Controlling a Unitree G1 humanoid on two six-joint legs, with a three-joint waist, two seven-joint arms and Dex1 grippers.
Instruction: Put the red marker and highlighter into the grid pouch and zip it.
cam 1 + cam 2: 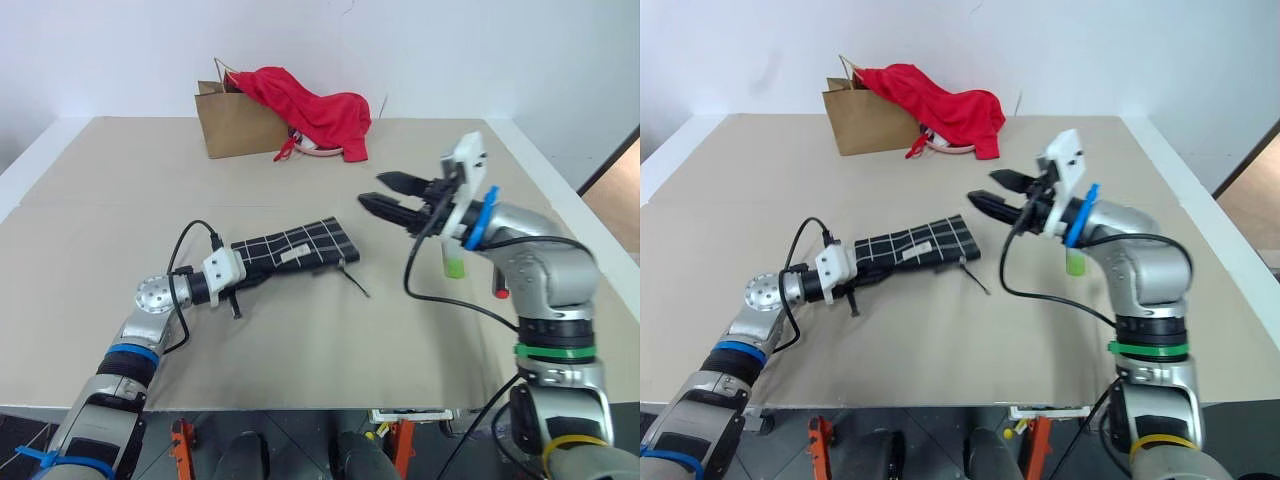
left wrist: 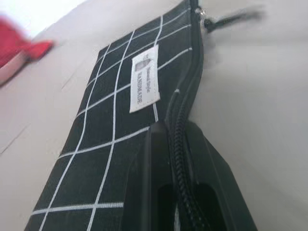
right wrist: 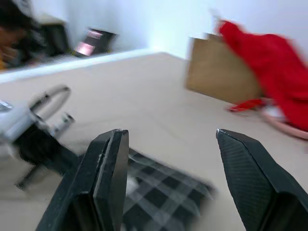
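- Left eye view first: the grid pouch (image 1: 296, 247) lies flat on the table (image 1: 330, 340), and the left gripper (image 1: 243, 276) has its fingers pressed together on the pouch's near end, right along the zipper edge as the left wrist view shows.
- The right gripper (image 1: 392, 194) hangs in the air above the table with its jaws spread and nothing between them, well apart from the pouch.
- The highlighter (image 1: 454, 262) lies on the table under the right forearm, only its green end showing; a small red tip, which I take for the red marker (image 1: 501, 293), peeks out beside that arm.
- Risk one: both pens sit beneath the right arm, so coming down on them half blind could knock or roll them toward the table edge nearby.
- Risk two: the zipper looks closed along the stretch I can see, with its cord pull (image 1: 353, 279) trailing at the far end; the pouch may simply slide or fold when that pull is tugged, since it is pinched at one end only.
- Elsewhere, a brown paper bag (image 1: 235, 123) with a red cloth (image 1: 310, 107) draped over it stands at the far side, well clear of the work.
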